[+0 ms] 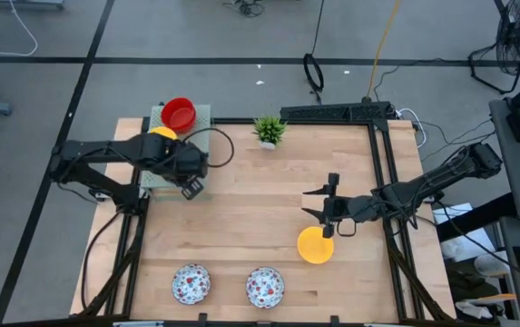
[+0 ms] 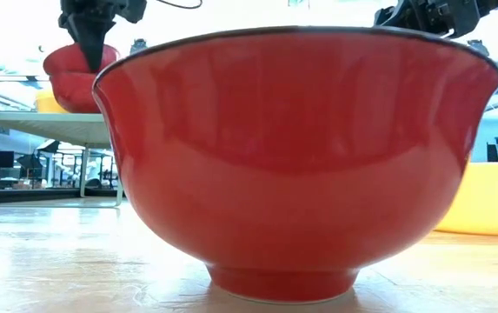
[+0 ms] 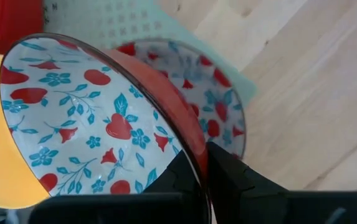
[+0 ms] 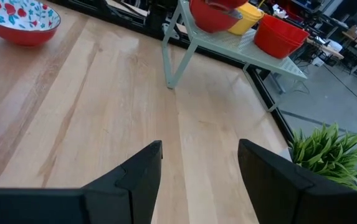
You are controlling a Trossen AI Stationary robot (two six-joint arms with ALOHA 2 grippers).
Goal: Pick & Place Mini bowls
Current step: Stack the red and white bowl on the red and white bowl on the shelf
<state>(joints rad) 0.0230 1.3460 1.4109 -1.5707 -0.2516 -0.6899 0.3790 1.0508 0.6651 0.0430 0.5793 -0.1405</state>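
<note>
The pale green rack (image 1: 183, 145) stands at the counter's (image 1: 241, 227) back left corner, and everything else is easiest placed from it. On its far end sits a plain red bowl (image 1: 179, 113), with a yellow bowl (image 1: 161, 133) just nearer. The left gripper (image 1: 190, 186) hangs over the rack's near edge, its jaws pinching the rim of a patterned bowl (image 3: 91, 124) between them. The left wrist view shows that grip: the bowl is glossy red outside, white inside with red flowers and hearts and blue leaves, and a second bowl of the same pattern (image 3: 218, 99) lies just beyond it on the rack's mesh.

From the rack toward the counter's middle the wood is bare, a broad open stretch. The potted plant (image 1: 269, 130) stands at the back edge, to the right of the rack. The right gripper (image 1: 330, 211) hovers well across from the rack, jaws spread wide with nothing between them, just above another yellow bowl (image 1: 315, 245). Two more patterned bowls (image 1: 191, 283) (image 1: 264, 286) sit along the front edge, well clear of the rack.

The low view is nearly filled by one red bowl (image 2: 296, 156) standing right at the lens; from above I cannot tell which bowl that is. The right wrist view shows the rack side-on, raised on legs.
</note>
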